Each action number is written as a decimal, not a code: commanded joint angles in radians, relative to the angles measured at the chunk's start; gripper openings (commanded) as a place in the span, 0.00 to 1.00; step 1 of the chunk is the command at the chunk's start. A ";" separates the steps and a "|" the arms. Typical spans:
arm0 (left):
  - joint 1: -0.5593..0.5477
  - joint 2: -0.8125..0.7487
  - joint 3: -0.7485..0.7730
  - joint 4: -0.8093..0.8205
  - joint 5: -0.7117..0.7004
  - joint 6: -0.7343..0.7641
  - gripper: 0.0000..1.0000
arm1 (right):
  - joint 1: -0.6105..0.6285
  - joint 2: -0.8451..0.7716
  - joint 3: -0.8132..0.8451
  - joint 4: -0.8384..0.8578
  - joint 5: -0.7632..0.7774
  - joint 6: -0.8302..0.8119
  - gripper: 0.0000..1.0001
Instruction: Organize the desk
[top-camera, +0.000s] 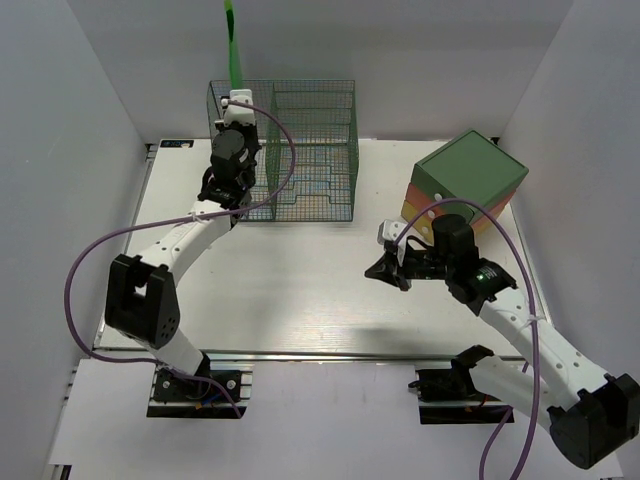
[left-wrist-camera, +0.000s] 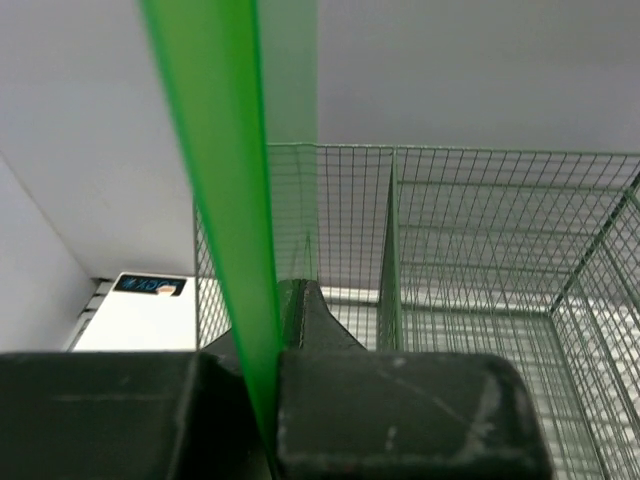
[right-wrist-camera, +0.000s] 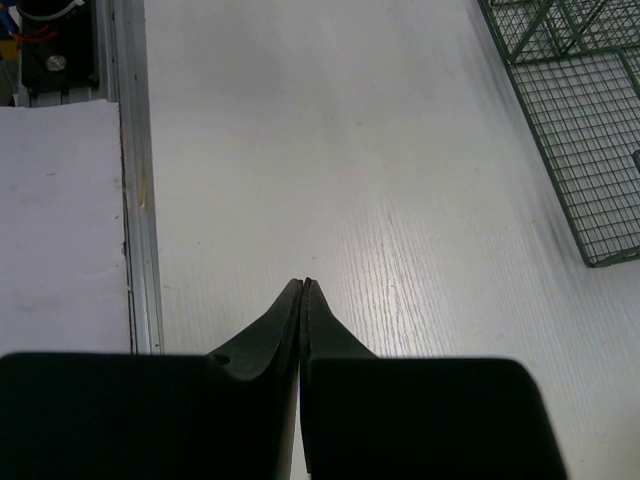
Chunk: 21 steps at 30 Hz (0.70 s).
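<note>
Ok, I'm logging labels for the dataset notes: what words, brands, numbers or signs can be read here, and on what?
No text can be read.
Dark sticker with bluish marks, at the desk's far left corner: too blurred to read.
Green plastic strip in the left pincer, wire-mesh rack, drawer box: no lettering shows.

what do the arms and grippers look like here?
The left arm and right arm: white links, black joints, a purple cable looping along each. Left gripper and right gripper: black, two tapered fingers. Small green light on the right arm.
</note>
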 joint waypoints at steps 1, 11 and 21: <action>0.041 0.018 0.051 0.138 0.083 -0.054 0.00 | 0.004 0.018 0.009 -0.016 0.004 -0.059 0.00; 0.119 0.151 0.106 0.203 0.199 -0.128 0.00 | 0.011 0.076 0.032 -0.064 0.026 -0.102 0.00; 0.188 0.301 0.181 0.317 0.291 -0.229 0.00 | 0.011 0.137 0.052 -0.093 0.064 -0.130 0.00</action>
